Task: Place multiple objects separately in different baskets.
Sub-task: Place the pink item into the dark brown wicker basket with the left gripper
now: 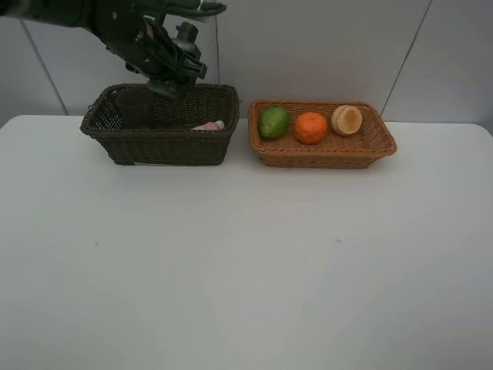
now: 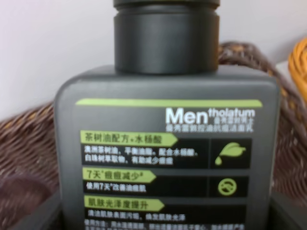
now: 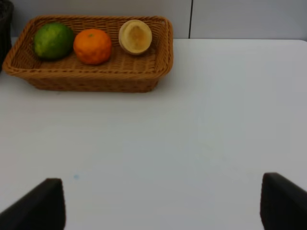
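Left gripper [image 1: 171, 86] hangs over the deep dark-brown wicker basket [image 1: 162, 142], clamped on the flat dark-grey black-capped bottle [image 2: 168, 143] for drop-in; right gripper [image 3: 158, 203], wide open and empty, is parked clear.

Table [image 1: 231, 270]: white, plain top, fills most of the high view; rounded far corner at the left.
Wall [image 1: 323, 46]: pale grey-white panels, right behind the table's far edge.
Seams [image 1: 408, 54]: thin dark lines between the wall panels, some slanted.
Light: soft and even, faint shadows on the table.
Marks [image 1: 337, 241]: tiny specks on the tabletop.
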`<state>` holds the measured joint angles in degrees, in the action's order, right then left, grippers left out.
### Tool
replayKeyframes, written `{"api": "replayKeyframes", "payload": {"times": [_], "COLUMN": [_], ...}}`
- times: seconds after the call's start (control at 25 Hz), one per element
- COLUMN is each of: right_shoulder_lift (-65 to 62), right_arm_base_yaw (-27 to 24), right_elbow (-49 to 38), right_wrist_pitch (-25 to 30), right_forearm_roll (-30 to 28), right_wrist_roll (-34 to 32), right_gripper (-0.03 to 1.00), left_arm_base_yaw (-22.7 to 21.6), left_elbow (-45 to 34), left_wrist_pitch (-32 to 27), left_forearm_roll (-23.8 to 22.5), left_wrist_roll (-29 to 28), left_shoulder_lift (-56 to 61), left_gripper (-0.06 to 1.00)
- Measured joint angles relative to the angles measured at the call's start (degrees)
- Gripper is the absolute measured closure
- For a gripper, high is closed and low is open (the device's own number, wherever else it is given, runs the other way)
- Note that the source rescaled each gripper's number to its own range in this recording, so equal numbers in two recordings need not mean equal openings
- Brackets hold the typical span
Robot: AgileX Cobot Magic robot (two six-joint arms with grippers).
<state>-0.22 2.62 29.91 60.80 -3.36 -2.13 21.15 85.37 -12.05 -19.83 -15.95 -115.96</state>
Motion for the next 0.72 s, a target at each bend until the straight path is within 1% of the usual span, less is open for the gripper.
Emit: {"api": "replayKeyframes", "payload": {"times": [0.2,0.32,0.72], "right_shoulder_lift": [0.0,0.0,0.0], "right_arm_base_yaw": [0.0,0.0,0.0], "right_elbow": [0.0,0.0,0.0], "right_wrist_pitch": [0.0,0.0,0.0], "right_forearm_roll": [0.0,0.0,0.0], "right_wrist_roll": [0.0,0.0,0.0], "right_gripper": [0.15,0.15,0.15], "left_arm_base_yaw": [-0.4,-0.4,-0.6], "left_elbow": [0.0,0.0,-0.1], "left_wrist_pitch": [5.2,6.8,8.6], "left_forearm_roll": [-3.6,-4.6,-5.1], "left_wrist_roll": [0.0,0.0,0.0], "left_shoulder_lift": [-3.1,-5.2,-8.9], "left_gripper": [0.66,0.66,0.66]}}
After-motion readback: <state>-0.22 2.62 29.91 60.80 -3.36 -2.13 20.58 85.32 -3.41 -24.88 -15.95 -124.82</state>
